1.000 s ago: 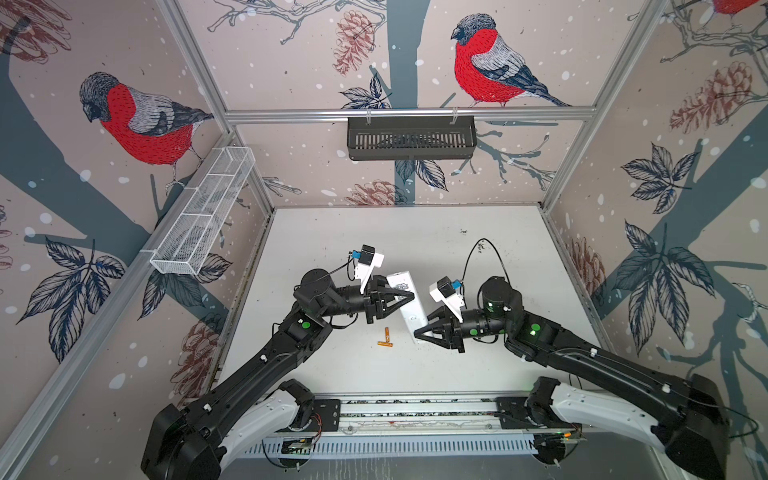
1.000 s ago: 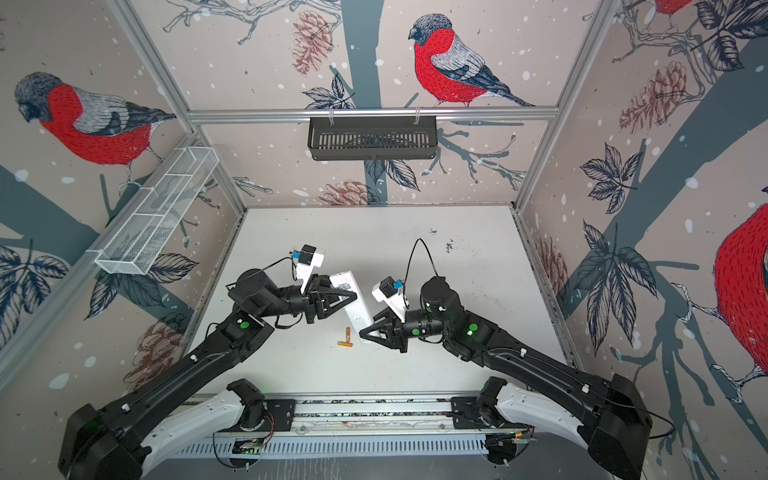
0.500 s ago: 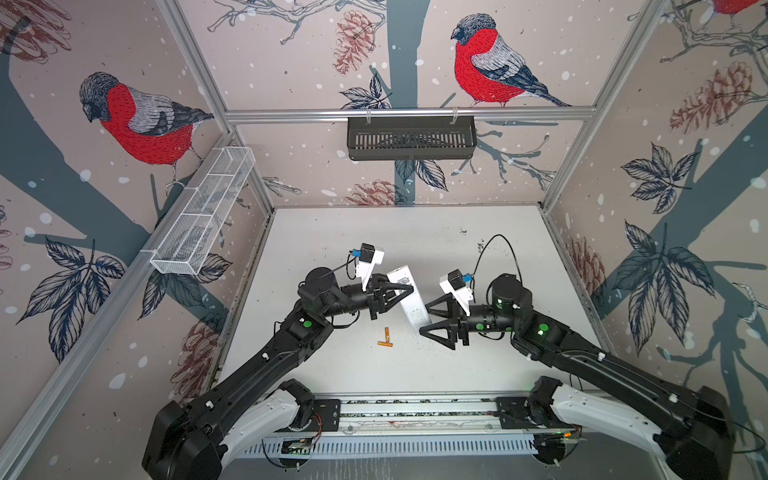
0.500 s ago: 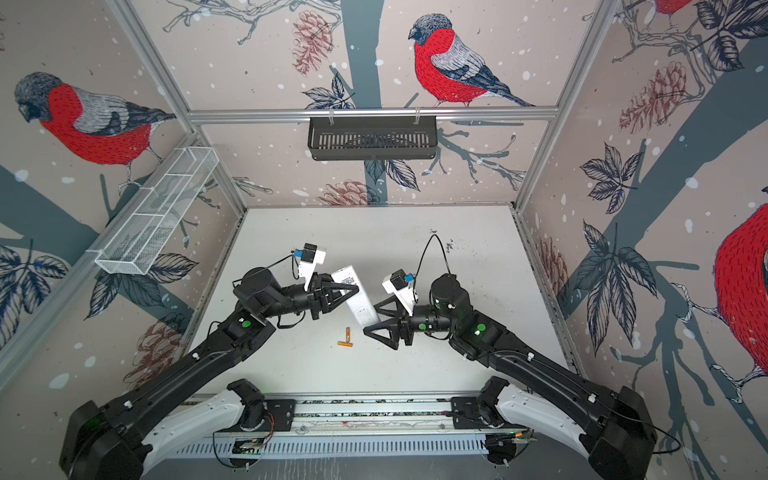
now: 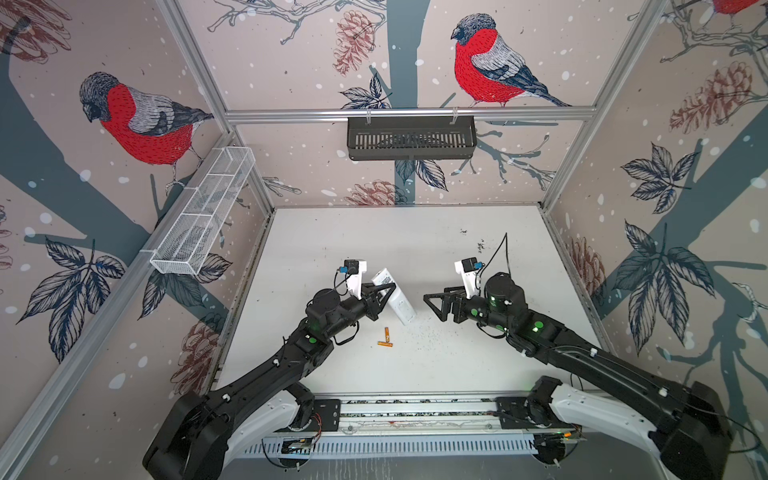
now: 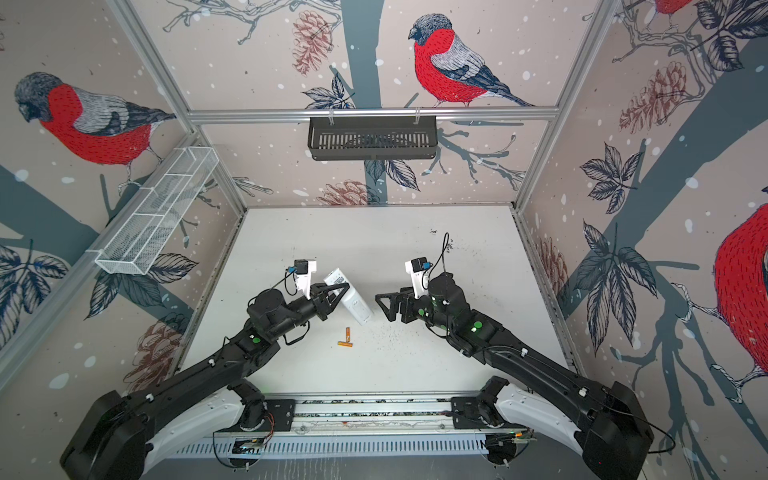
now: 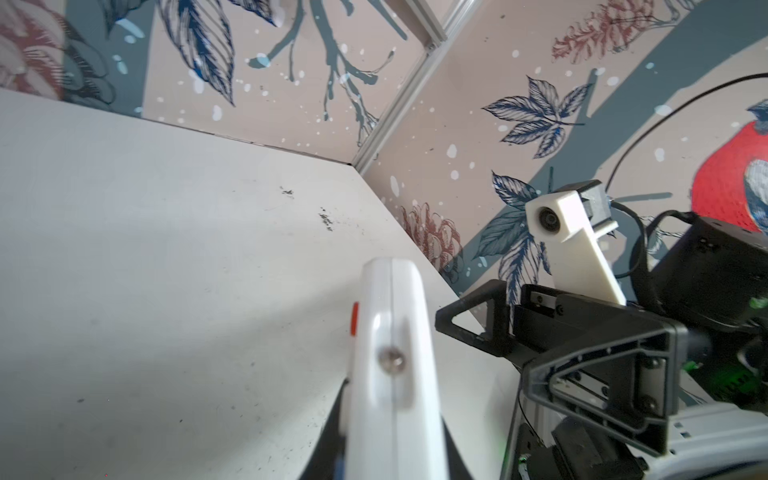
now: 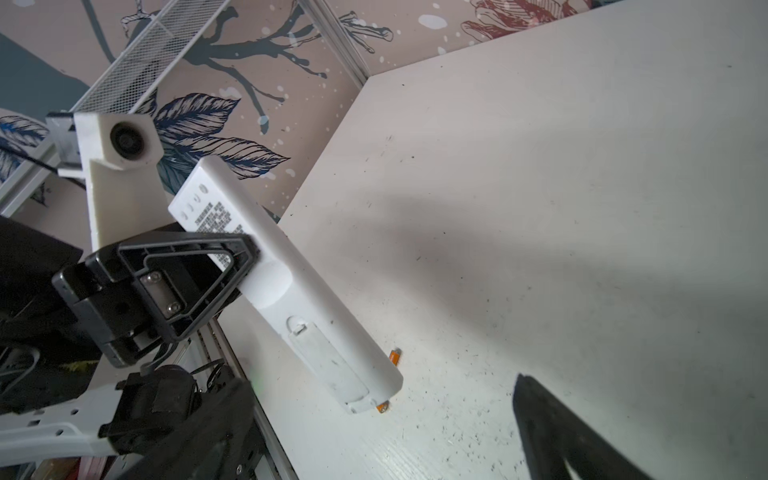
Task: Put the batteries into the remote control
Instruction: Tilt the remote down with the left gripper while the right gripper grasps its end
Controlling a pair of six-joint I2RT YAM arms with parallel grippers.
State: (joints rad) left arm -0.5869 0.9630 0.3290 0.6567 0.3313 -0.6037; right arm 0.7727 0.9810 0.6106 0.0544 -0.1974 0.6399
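Two batteries [image 5: 386, 333] lie on the table [image 5: 374, 241] — our right gripper [image 5: 432, 308] has let go, jaws wide, backing off the remote control [image 5: 401, 306]; our left gripper [image 5: 387, 291] clamps it.

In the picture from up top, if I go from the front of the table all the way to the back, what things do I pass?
Near to far: metal rail → two orange batteries → white remote control → black slotted basket hanging at the back.
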